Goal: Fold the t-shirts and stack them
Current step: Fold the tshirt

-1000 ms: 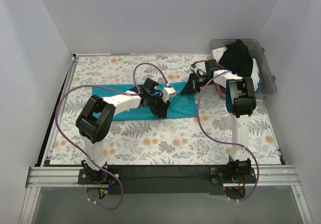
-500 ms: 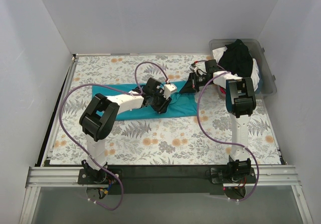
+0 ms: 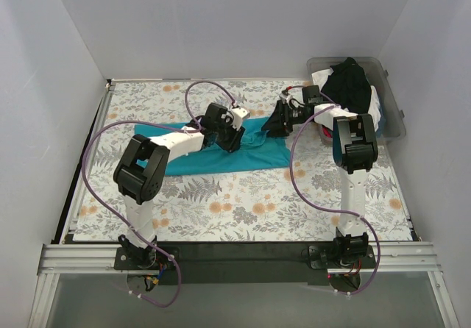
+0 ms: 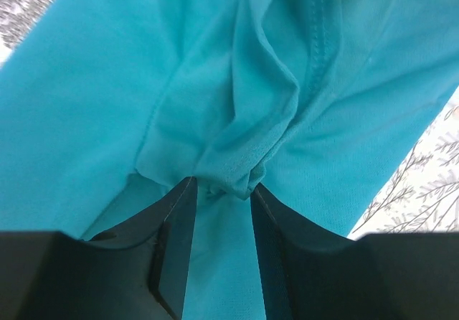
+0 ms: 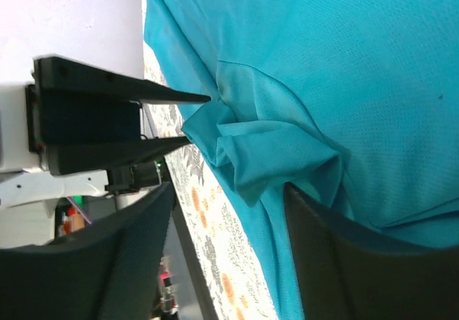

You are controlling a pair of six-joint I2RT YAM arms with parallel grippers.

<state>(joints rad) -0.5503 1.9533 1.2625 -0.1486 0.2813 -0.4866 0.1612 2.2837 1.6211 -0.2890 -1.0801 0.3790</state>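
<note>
A teal t-shirt (image 3: 257, 155) lies spread across the middle of the floral tablecloth. My left gripper (image 3: 227, 131) is down on its far middle part. In the left wrist view it (image 4: 222, 185) is partly open over a bunched fold of the teal cloth (image 4: 107, 83). My right gripper (image 3: 278, 123) is at the shirt's far right corner. In the right wrist view its jaws (image 5: 229, 191) stand wide open, with loose teal folds (image 5: 358, 62) lying slack between and past them. A black t-shirt (image 3: 349, 85) lies on whitish ones (image 3: 373, 106) in a bin.
The clear plastic bin (image 3: 395, 104) stands at the back right corner, just right of my right arm. White walls close in the table at the left, back and right. The tablecloth's (image 3: 243, 210) near half lies bare in front of the shirt.
My right gripper has opened and let go of the teal cloth. My left gripper has moved away from the arms' bases, toward the far side.
</note>
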